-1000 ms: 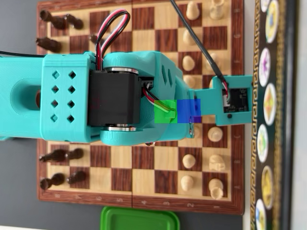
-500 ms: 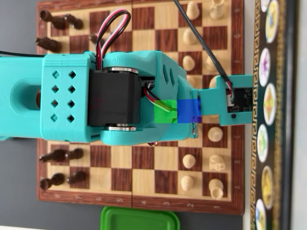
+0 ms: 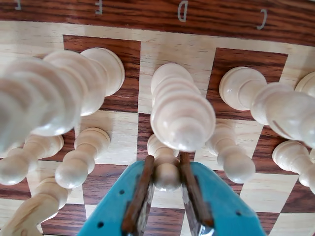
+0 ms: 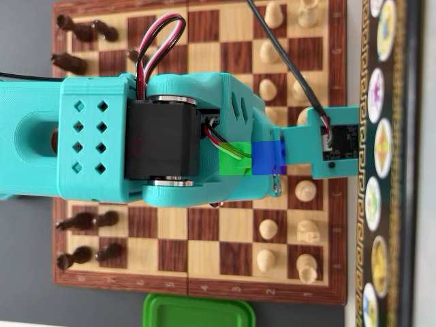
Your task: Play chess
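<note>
Teal gripper (image 3: 166, 172) fingers are seen clenched on a pale wooden pawn (image 3: 166, 173) at the bottom of the wrist view, the pawn standing on the chessboard (image 3: 231, 29). Just behind it a taller pale piece (image 3: 181, 115) rises, flanked by other light pieces. Overhead, the arm (image 4: 136, 139) covers the board's middle.

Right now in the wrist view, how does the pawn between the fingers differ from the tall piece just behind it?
The pawn is short with a small round head and sits between the gripper fingers; the tall piece rises well above it, stands free, and has a ringed, wider body. Both are light wood and upright.
</note>
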